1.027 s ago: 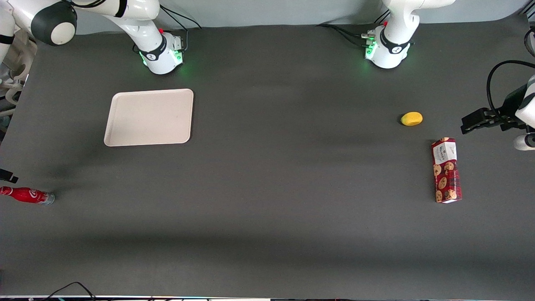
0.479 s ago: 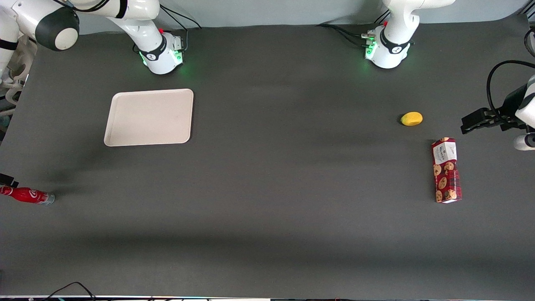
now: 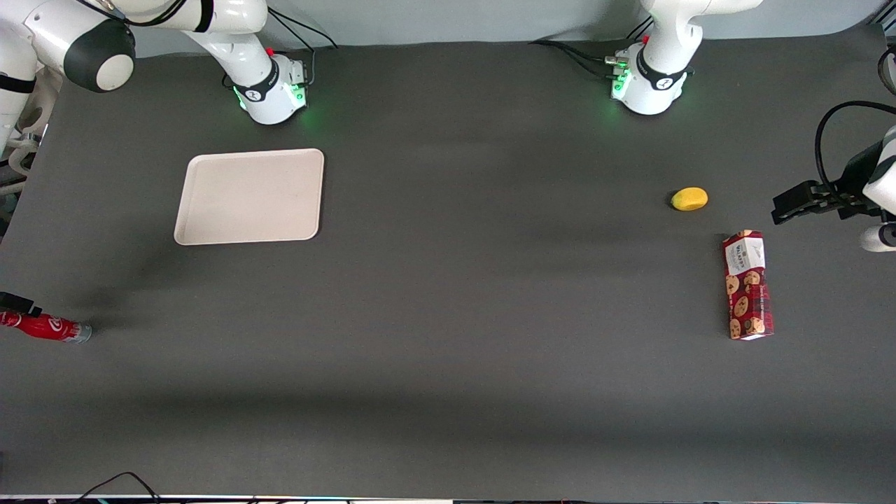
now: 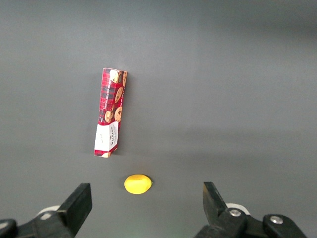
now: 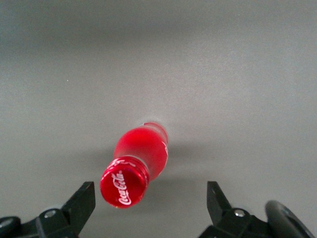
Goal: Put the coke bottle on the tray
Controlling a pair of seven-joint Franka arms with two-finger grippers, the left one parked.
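The coke bottle is small, red and stands upright near the table's edge at the working arm's end. The right wrist view looks down on its red cap with white script. My right gripper is open and hovers above the bottle, with the cap between its black fingers and closer to one of them, touching neither. In the front view only one black fingertip shows, just above the bottle's cap. The cream-white tray lies flat and bare, farther from the front camera than the bottle, near the working arm's base.
A yellow lemon-like fruit and a red cookie box lie toward the parked arm's end of the table; both also show in the left wrist view, the fruit and the box. A dark mat covers the table.
The gripper's black fingertip has crept a little farther into the front view, closer over the bottle's cap. The arm's elbow has shifted slightly. The bottle has not moved.
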